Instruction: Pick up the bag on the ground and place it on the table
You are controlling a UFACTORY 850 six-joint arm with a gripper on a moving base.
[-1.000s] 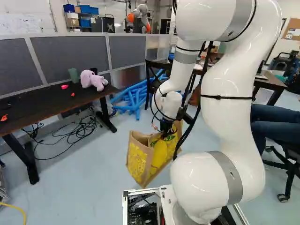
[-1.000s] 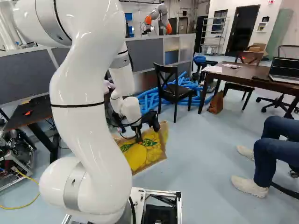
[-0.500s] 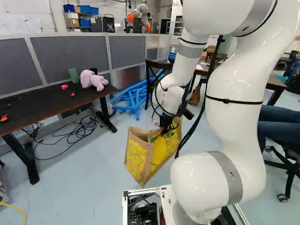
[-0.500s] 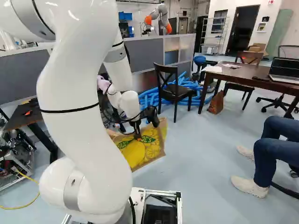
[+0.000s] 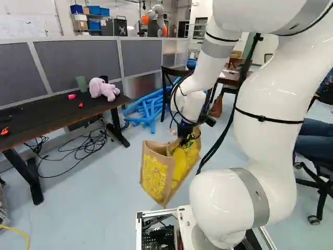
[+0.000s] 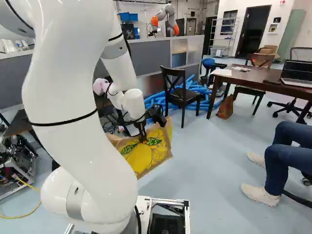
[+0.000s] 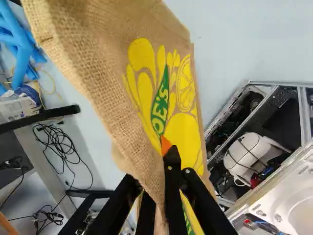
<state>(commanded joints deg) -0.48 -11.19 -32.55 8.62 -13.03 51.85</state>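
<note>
My gripper (image 6: 143,139) is at the top edge of the tan burlap bag (image 6: 155,157) with yellow and green print. In the left base view the bag (image 5: 155,176) hangs tilted from the gripper, its mouth partly open. The wrist view has the gripper (image 7: 166,147) shut on the bag's rim, an orange pad against the cloth (image 7: 183,129); the other fingertip is hidden behind it. A dark table (image 5: 49,119) stands at the left of the left base view, bearing a pink plush toy (image 5: 103,89) and a green cup (image 5: 81,83).
Black cables (image 5: 86,148) lie beneath and beside the dark table. Blue tubes (image 6: 195,90) are heaped behind a black chair (image 6: 181,92). A brown table (image 6: 263,80) holds a laptop. A seated person's legs are at the right. Another robot (image 6: 165,19) stands beyond the partitions.
My arm has shifted, its upper links moving rightward in the left base view and leftward in the right one. The gripped bag has risen slightly and turned a little with it. The base has stayed put.
</note>
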